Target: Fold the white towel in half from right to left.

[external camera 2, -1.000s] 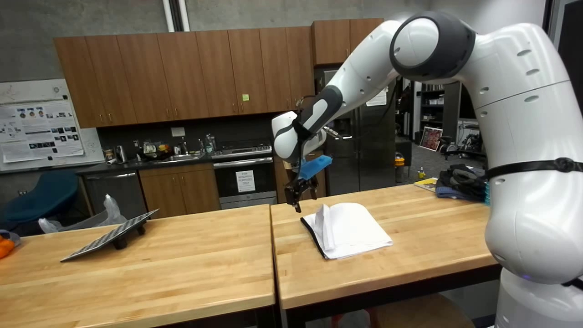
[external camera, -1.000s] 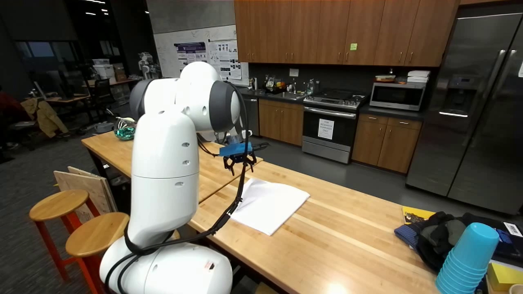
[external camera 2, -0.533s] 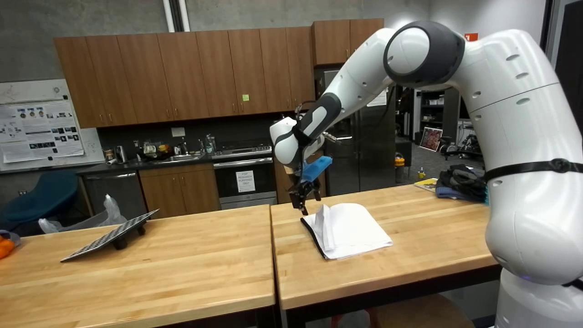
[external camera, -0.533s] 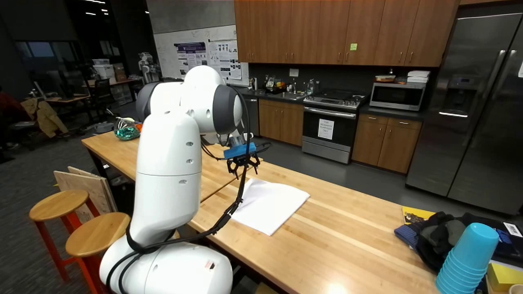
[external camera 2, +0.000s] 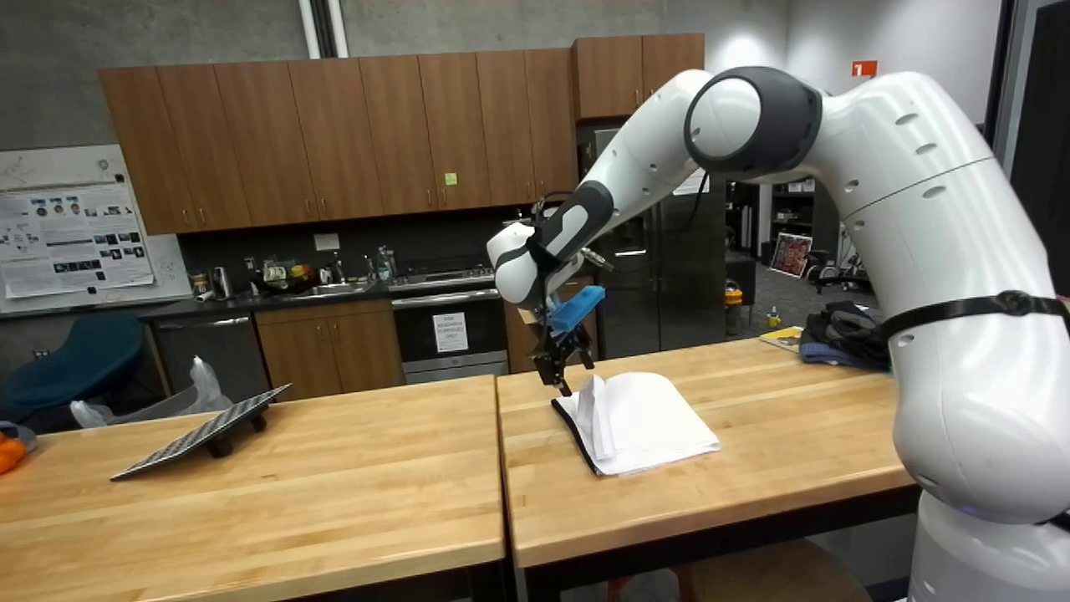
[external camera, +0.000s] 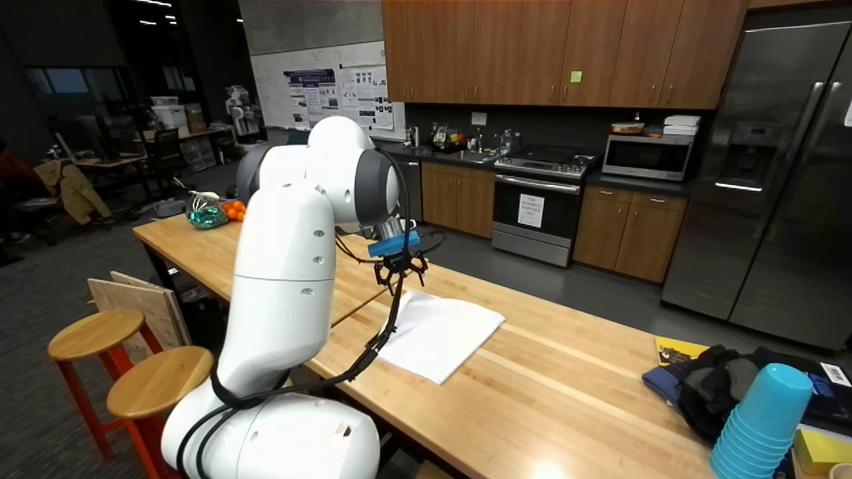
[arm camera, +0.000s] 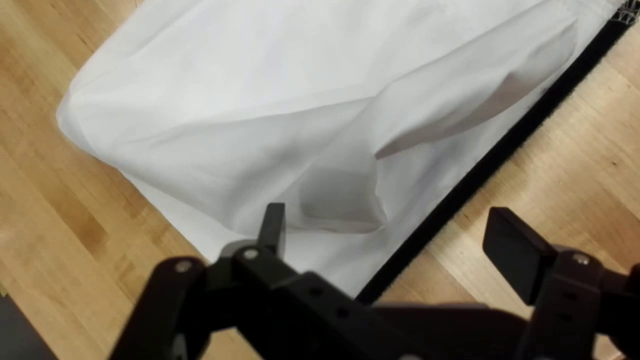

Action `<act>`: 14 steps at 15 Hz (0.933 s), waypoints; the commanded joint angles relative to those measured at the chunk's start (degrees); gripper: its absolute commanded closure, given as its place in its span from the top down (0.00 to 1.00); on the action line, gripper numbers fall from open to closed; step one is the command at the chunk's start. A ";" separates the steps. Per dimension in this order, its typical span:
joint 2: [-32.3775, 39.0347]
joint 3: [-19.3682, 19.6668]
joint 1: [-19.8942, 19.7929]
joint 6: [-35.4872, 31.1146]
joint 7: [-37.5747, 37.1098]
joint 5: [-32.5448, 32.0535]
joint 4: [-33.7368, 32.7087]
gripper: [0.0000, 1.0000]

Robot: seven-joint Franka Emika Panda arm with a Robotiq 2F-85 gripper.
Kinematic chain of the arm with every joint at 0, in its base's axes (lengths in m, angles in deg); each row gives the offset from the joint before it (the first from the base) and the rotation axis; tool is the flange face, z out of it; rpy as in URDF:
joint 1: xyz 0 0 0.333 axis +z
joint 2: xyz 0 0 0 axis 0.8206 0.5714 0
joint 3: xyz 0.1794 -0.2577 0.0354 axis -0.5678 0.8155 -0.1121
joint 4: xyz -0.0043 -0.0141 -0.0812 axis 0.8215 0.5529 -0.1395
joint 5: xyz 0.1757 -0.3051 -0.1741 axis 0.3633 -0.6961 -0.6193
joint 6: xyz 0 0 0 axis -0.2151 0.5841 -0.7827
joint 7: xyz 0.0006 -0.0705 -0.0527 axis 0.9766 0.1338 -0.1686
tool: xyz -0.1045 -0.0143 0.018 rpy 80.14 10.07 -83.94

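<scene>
The white towel [external camera: 446,336] lies on the wooden table and shows in both exterior views [external camera 2: 656,418]. A raised fold stands up near its black-trimmed edge. In the wrist view the towel [arm camera: 240,70] has a loose, crumpled flap, with the black edge running diagonally beside it. My gripper [external camera: 407,287] is open and empty, above the towel's far corner; it also shows in an exterior view [external camera 2: 577,379]. In the wrist view the gripper [arm camera: 387,225] has one finger over the white cloth and one over bare wood past the black edge. Nothing is between the fingers.
A second wooden table [external camera 2: 276,468] adjoins at a seam, with a tilted checkered board [external camera 2: 201,431] on it. Dark clothing [external camera: 719,382] and a stack of blue cups [external camera: 759,426] stand at the table's end. A black cable [external camera: 373,346] hangs along the arm.
The arm has lowered and swung slightly, bringing the open gripper down and closer to the towel's far corner. The towel has not moved.
</scene>
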 commanded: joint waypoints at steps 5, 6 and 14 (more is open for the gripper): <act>4.81 1.13 2.35 3.15 0.56 -1.30 -5.61 1.00; 5.24 1.31 2.55 3.91 0.57 -1.42 -5.99 1.00; 7.92 2.79 3.48 10.97 1.30 -5.27 -9.10 1.00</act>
